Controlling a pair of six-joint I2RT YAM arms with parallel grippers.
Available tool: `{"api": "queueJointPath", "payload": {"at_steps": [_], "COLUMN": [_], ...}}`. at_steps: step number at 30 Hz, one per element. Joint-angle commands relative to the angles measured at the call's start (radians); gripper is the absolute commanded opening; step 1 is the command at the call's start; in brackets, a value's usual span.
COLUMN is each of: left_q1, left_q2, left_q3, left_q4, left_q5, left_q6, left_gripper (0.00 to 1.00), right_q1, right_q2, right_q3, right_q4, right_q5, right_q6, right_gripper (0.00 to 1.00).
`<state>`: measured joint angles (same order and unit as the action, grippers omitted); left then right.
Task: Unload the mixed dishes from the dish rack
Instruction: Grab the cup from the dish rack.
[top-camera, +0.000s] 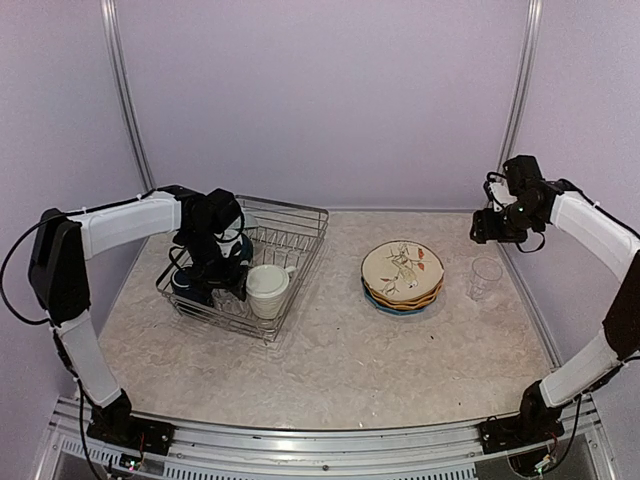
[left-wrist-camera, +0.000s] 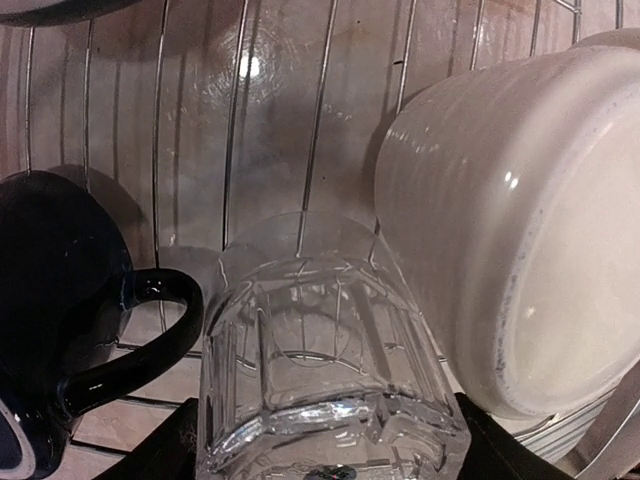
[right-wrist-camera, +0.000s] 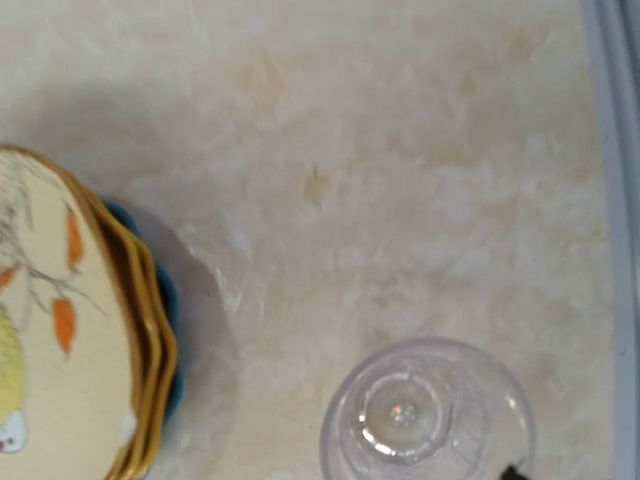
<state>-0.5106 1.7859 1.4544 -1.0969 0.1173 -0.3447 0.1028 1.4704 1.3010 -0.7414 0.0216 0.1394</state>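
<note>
1. The dish rack (top-camera: 285, 238) sits at 9 o'clock on the surface (top-camera: 330, 370).
2. Inside it, the left tool (left-wrist-camera: 327, 452) straddles a faceted clear glass (left-wrist-camera: 320, 370). The glass's thick base faces the wrist camera, with one dark finger (left-wrist-camera: 165, 452) on each side. I cannot tell whether the tool is clenched on the glass or only flanks it.
3. The navy mug (left-wrist-camera: 50, 300) is at 9 o'clock of that glass, its handle turned toward it. The large cream mug (left-wrist-camera: 520, 230) is at 2 o'clock, just beside the glass. Both are in the rack.
4. At 3 o'clock of the rack, well apart, plates are stacked on the surface. The cream floral plate (top-camera: 402, 268) is on top, a yellow plate (right-wrist-camera: 150, 350) lies under it, and a blue plate (right-wrist-camera: 170, 300) is lowest.
5. A second clear glass (top-camera: 486, 278) stands at 3 o'clock of the stack, near it but not touching.
6. The right tool (top-camera: 483, 232) hangs at 12 o'clock of that glass in the top view, released and grasping nothing.
</note>
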Motion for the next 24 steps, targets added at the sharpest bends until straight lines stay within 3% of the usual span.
{"api": "queueJointPath", "payload": {"at_steps": [1, 12, 24], "left_q1": [-0.008, -0.023, -0.003], "left_q2": [0.028, -0.056, -0.223], "left_q3": [0.018, 0.111, 0.236], "left_q4": [-0.025, -0.125, -0.188], "left_q5": [-0.042, -0.09, -0.064], "left_q6": [0.021, 0.007, -0.028], "left_gripper": [0.73, 0.33, 0.21], "right_q1": [0.01, 0.014, 0.068], "right_q2": [-0.091, -0.153, -0.168], "right_q3": [0.023, 0.038, 0.003], "right_q4": [0.009, 0.035, 0.205], "right_q5": [-0.01, -0.087, -0.305], "right_q6": [-0.013, 0.007, 0.123], "right_gripper": [0.77, 0.8, 0.8]}}
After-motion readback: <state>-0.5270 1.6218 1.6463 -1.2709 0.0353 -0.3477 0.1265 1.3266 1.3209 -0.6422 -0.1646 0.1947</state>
